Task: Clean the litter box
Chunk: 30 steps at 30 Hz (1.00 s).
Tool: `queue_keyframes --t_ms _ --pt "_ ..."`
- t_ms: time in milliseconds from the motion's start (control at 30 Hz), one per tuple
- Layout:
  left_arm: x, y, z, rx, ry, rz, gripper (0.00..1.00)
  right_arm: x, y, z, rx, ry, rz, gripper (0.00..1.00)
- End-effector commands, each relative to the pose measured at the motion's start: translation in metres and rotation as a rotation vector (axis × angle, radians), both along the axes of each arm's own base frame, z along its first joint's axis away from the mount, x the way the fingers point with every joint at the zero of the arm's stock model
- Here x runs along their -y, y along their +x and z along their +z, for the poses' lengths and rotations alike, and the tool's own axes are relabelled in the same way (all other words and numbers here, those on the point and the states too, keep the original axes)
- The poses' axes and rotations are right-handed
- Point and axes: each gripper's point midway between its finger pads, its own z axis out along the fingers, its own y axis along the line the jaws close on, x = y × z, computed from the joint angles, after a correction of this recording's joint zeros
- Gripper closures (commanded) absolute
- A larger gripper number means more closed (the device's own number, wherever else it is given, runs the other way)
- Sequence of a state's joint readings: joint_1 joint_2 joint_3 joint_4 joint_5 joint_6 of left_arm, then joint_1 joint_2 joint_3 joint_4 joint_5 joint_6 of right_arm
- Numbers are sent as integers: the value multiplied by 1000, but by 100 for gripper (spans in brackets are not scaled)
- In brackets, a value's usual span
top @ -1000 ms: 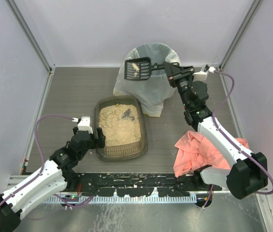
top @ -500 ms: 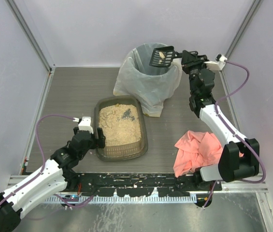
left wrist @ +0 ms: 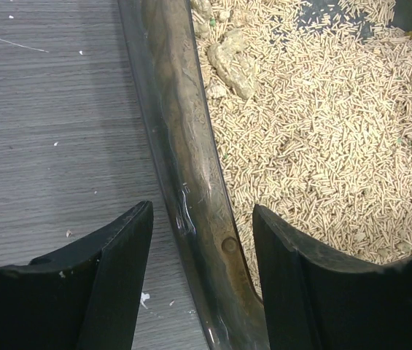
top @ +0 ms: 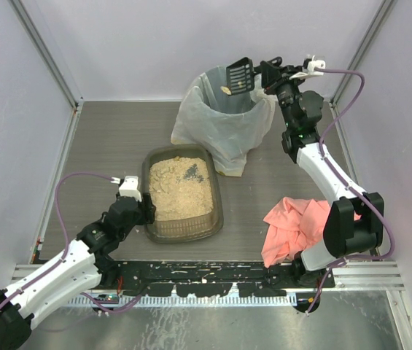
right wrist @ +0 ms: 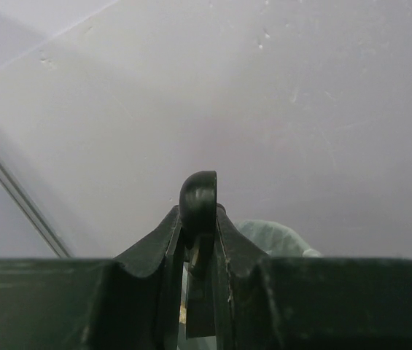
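The litter box [top: 184, 229], a shallow dark translucent tray of tan pellets, lies at the table's centre. My left gripper [top: 149, 210] stands open astride its left rim [left wrist: 184, 168], one finger outside and one over the pellets [left wrist: 322, 146], with a gap at each side of the wall. A pale clump [left wrist: 233, 60] lies in the pellets by that rim. My right gripper [top: 265, 73] is shut on the handle [right wrist: 198, 193] of a black slotted scoop [top: 239, 75], held tipped steeply over the white-bagged bin [top: 224, 120]. A small clump [top: 225, 90] shows just under the scoop.
A crumpled pink cloth [top: 297, 226] lies at the right front, beside the right arm's base. The bin stands just behind the litter box. Frame posts and grey walls close the table in on the left, back and right.
The right arm swung the scoop toward the bin's back rim and tipped it on edge. The left jaws have narrowed around the box rim.
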<state>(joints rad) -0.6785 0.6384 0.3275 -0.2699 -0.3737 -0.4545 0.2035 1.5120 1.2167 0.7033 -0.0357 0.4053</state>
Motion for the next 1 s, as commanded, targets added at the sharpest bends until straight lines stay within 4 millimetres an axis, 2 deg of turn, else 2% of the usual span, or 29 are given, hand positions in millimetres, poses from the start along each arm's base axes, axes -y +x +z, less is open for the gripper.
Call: queue_keyframes --t_ms 0,200,467,667,767,867,967 --pt "11 13 34 92 -67 -8 43 -6 -17 53 182 -128 15 99" --pt "13 14 33 89 -64 -12 50 -17 -15 56 223 -283 35 99" --pt "12 13 33 88 -63 -12 56 -19 -15 52 244 -356 25 99" --pt "13 14 33 86 -61 -12 58 -19 -19 60 281 -410 9 99" --pt "13 14 33 86 -63 -14 58 -13 -26 72 309 -400 -23 99" --pt "13 14 33 86 -61 -14 59 -3 -33 96 321 -325 -71 99" --pt "13 14 33 85 -62 -16 60 -2 -43 116 297 -272 -83 99"
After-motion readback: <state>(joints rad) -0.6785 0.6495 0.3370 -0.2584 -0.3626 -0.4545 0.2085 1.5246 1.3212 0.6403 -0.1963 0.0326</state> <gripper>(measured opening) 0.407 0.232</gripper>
